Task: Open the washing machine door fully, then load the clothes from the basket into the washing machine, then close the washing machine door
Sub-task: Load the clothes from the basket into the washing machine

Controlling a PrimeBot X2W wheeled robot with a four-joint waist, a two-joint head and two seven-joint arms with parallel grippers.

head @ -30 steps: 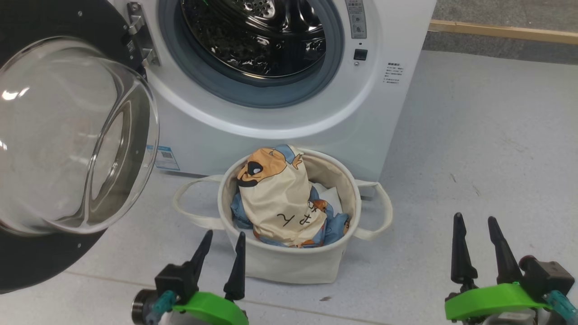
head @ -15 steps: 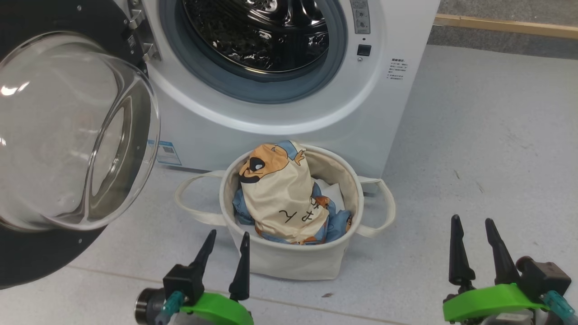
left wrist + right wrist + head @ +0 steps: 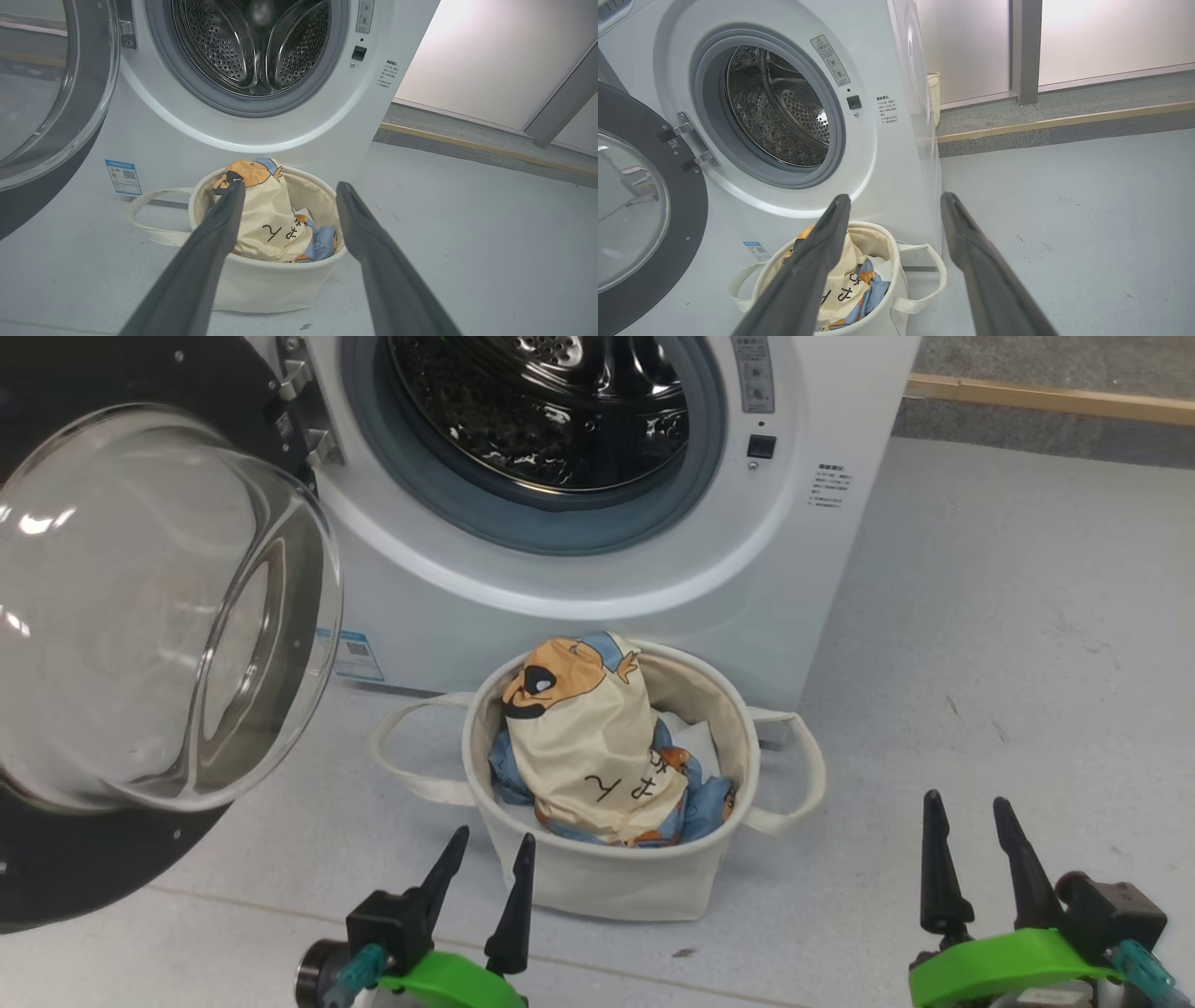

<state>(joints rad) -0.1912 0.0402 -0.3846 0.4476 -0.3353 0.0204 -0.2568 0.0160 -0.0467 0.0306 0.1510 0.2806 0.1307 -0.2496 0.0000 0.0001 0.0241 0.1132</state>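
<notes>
Pale grey floor point(image 3: 980, 644) is looking a bit scuffed, dark speck point(image 3: 684, 952) lying on it. A wooden strip point(image 3: 1064, 122) is edging a darker grey step point(image 3: 1064, 102) at the back, where frosted panels point(image 3: 1111, 37) are glowing softly either side of a grey post point(image 3: 1024, 46). Small white woven bin point(image 3: 934, 98) is sitting near the panels.

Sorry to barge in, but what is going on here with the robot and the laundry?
The robot faces the washing machine, whose door stands wide open on the robot's left. The clothes, cream and light blue with bear prints, lie in the canvas basket on the floor before the machine. The left gripper and right gripper are both open and empty, short of the basket, so loading has not begun.
</notes>
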